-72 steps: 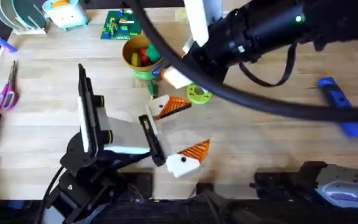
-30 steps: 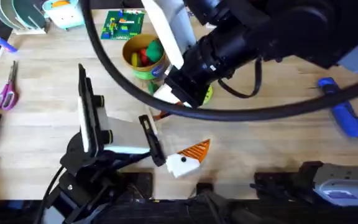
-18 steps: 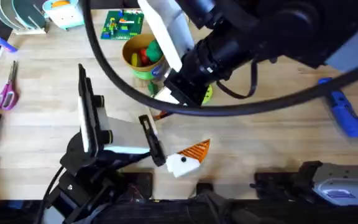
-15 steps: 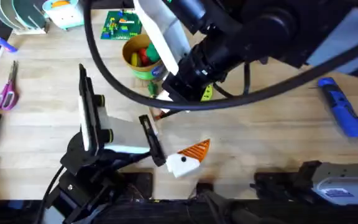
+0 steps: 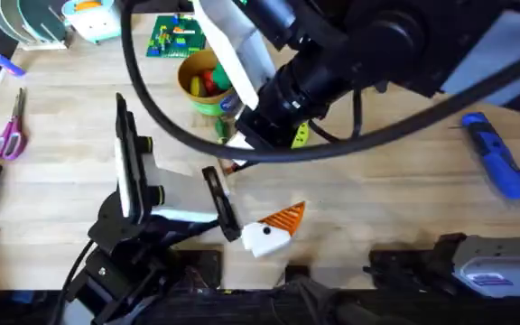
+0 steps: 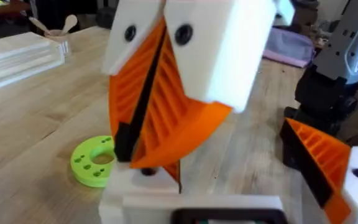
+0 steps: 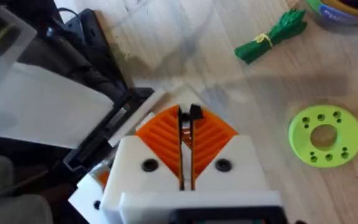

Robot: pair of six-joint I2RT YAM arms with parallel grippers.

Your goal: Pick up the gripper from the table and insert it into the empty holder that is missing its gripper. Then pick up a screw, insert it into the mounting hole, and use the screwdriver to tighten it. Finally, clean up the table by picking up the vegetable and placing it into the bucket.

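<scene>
My right gripper point(image 7: 186, 118) is shut on a small dark screw point(image 7: 195, 112) at its tips. It hangs directly over the white holder point(image 6: 135, 190), the far finger of my left gripper point(image 5: 283, 185). A sliver of the orange gripper point(image 6: 169, 169) shows seated in that holder. My left gripper is open; its near finger point(image 5: 276, 226) is mounted in place. The blue screwdriver point(image 5: 495, 158) lies at the far right. Beside the yellow bucket point(image 5: 208, 90) lies the green vegetable point(image 7: 272, 34).
A lime-green disc point(image 7: 325, 135) sits just beyond the holder. The bucket holds red and green toy produce. Scissors point(image 5: 9, 131) and clutter line the left edge, and a green board point(image 5: 177, 36) lies at the back. Bare wood stretches between the holder and the screwdriver.
The right arm has swung from the upper right down and left over the left gripper's far finger. In the last half second it barely moves. The left arm stays put.
</scene>
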